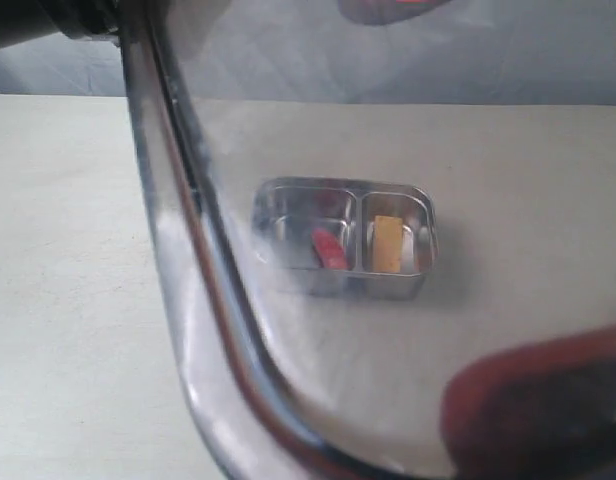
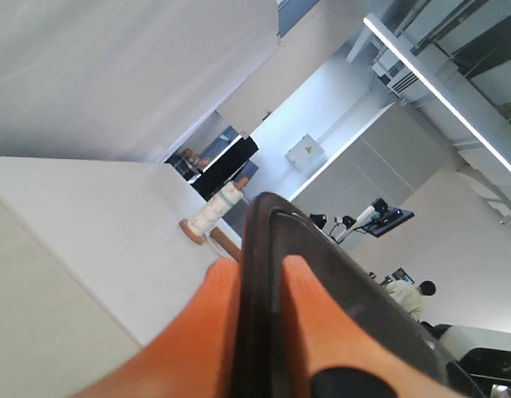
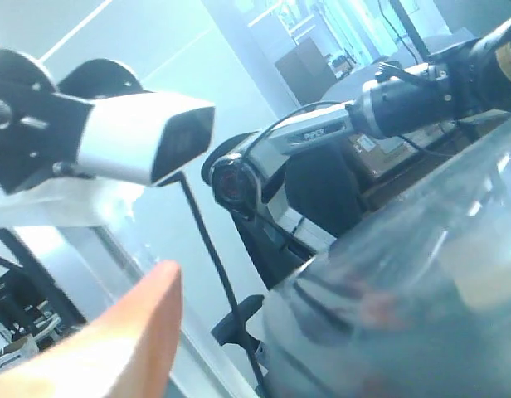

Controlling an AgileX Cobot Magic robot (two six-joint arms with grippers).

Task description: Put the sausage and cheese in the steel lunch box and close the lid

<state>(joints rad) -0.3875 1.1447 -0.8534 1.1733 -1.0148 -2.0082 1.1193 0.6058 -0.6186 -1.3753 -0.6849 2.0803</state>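
Nearest, high off the tabletop and tilted, filling most of the exterior view: lid, smoky but see-through. Pinched at its rim by left pincer, one orange finger on each face, clamped firmly. Probably gripped edge-on like this so as to swing over and drop flat.

Of right pincer, only one orange finger in view beside the lid; wide or narrow, cannot tell.

Farther, mid-tabletop and seen through the lid: box, uncovered. In its left compartment sausage, in its right cheese, both already inside. Filling judged done, only closing left. Needs lid levelled and squared to the rim before pressing down.
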